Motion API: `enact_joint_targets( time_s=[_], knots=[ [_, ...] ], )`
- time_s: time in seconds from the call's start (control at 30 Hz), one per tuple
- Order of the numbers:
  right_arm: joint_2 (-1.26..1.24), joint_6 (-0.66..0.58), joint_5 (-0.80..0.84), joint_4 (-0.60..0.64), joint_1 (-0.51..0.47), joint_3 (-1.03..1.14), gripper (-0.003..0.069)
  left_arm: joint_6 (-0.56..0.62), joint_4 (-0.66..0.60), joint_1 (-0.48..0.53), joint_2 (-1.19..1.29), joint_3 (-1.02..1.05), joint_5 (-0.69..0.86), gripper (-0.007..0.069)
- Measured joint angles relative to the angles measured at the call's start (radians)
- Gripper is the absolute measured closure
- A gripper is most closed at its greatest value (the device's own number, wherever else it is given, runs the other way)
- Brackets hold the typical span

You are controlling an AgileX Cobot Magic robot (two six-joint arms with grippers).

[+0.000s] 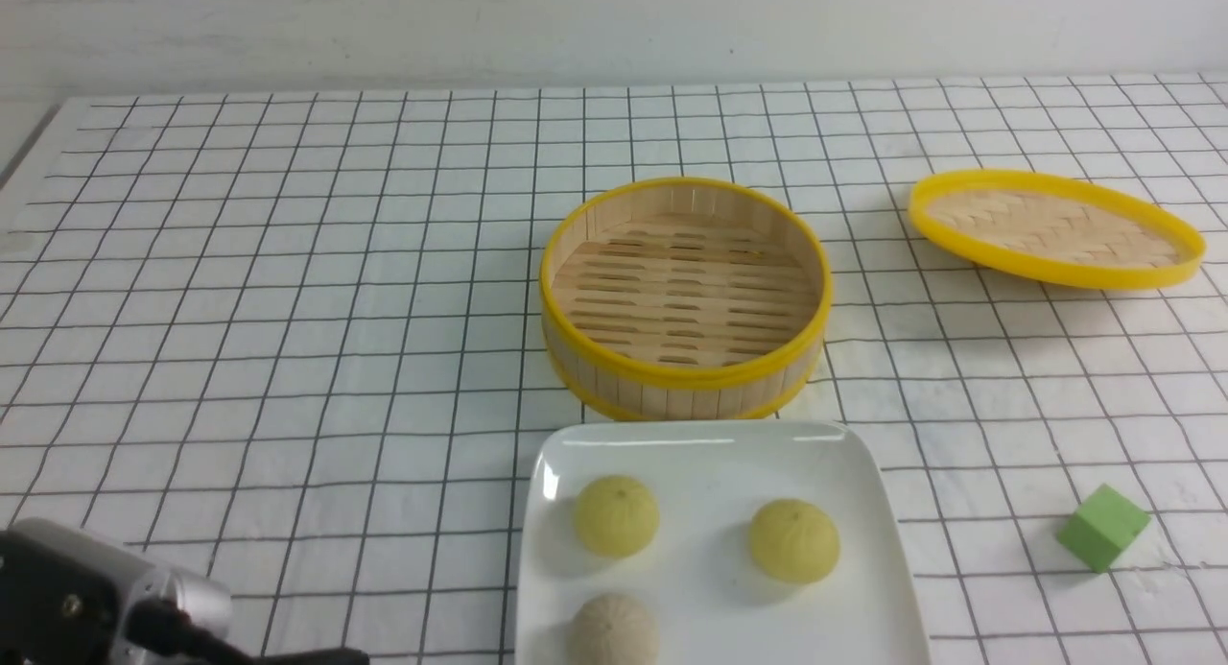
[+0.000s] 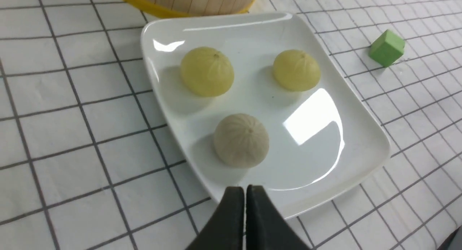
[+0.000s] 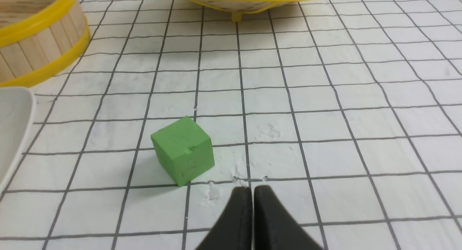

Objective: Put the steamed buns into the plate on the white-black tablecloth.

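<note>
All three buns sit on the plate (image 1: 715,454), which lies on the checked cloth (image 1: 288,310) at the near middle of the desk. Two yellow buns (image 1: 616,515) (image 1: 793,540) lie side by side toward the far rim, apart from each other; the grey bun (image 1: 612,630) lies nearer, below the left one. The steamer (image 1: 684,298) stands empty just behind the plate, its lid (image 1: 1053,228) well off to the right. A green cube (image 1: 1102,527) rests right of the plate. The left gripper (image 2: 245,192) hangs over the plate's near edge, jaws pressed together on nothing. The right gripper (image 3: 252,194) hovers near the cube, jaws likewise together and empty.
</note>
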Motion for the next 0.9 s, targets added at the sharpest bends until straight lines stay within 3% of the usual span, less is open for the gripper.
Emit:
enact_joint_targets(
  time_s=[0.33, 0.53, 0.57, 0.63, 0.77, 0.9],
  knots=[
    [0.000, 0.000, 0.000, 0.000, 0.000, 0.000, 0.0619, 0.021, 0.056, 0.006, -0.018, 0.019, -0.045, 0.0585],
    [0.000, 0.000, 0.000, 0.000, 0.000, 0.000, 0.0618, 0.226, 0.023, 0.214, -0.151, 0.137, -0.207, 0.0577],
    [0.000, 0.000, 0.000, 0.000, 0.000, 0.000, 0.0618, 0.294, 0.017, 0.319, -0.202, 0.183, -0.225, 0.0577],
    [0.000, 0.000, 0.000, 0.000, 0.000, 0.000, 0.0615, 0.344, 0.015, 0.424, -0.248, 0.244, -0.231, 0.0576],
    [0.000, 0.000, 0.000, 0.000, 0.000, 0.000, 0.0610, 0.386, 0.018, 0.616, -0.385, 0.346, -0.209, 0.0573],
    [0.000, 0.000, 0.000, 0.000, 0.000, 0.000, 0.0603, 0.388, 0.017, 0.733, -0.481, 0.367, -0.151, 0.0571]
  ],
)
